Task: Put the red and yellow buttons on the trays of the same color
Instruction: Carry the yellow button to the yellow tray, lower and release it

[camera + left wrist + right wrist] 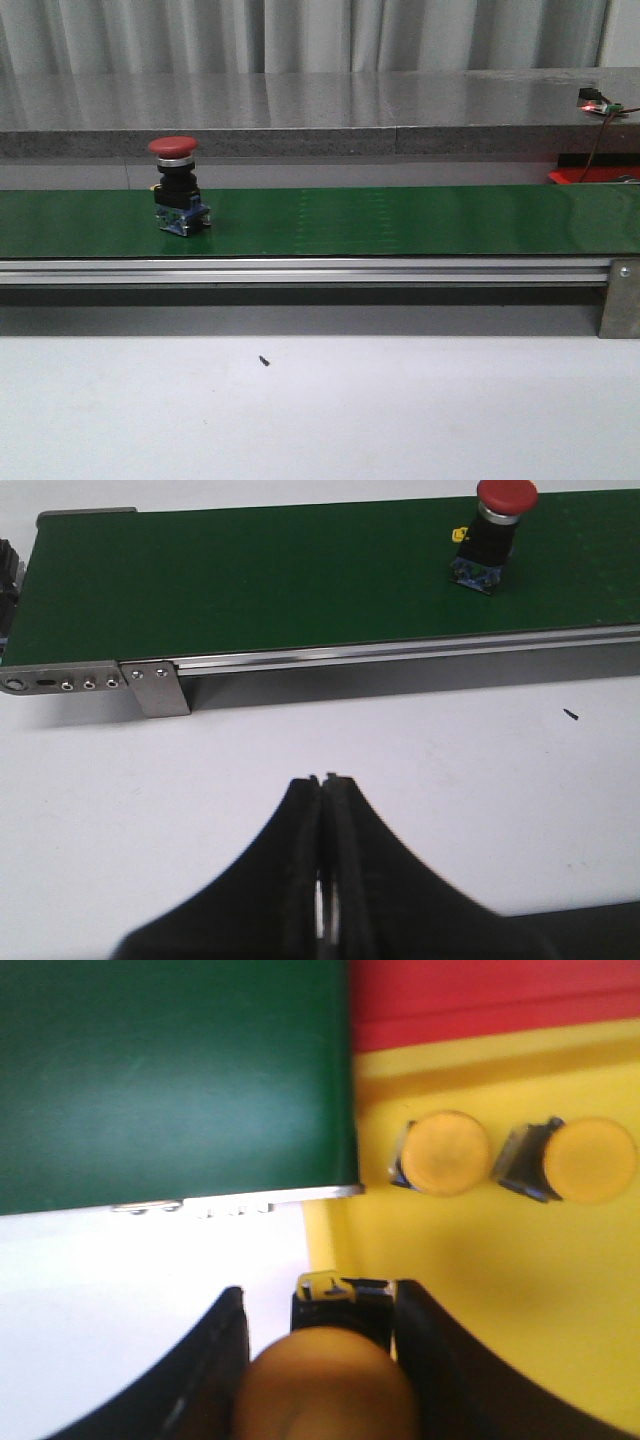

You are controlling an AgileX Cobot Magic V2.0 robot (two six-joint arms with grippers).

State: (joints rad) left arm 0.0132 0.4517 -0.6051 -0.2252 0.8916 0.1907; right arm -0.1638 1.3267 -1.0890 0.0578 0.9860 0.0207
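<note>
Front view shows a red button [176, 186] standing upright on the green conveyor belt [400, 220] while the left gripper [326, 790] hangs closed and empty over the white worktop [450, 750] and the right gripper [320, 1345] clasps a yellow button [325, 1385] beside two others [445, 1153] on the yellow tray [520, 1290].

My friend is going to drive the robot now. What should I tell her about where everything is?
Left tool: shut, holding nothing, hovering over the white table in front of the conveyor.
Right tool: shut on a yellow button, at the edge of the yellow tray.
Done: two yellow buttons already sit on the yellow tray.
Left: release the held yellow button onto the yellow tray. The red button stands upright on the green belt and needs to go to the red tray.
</note>
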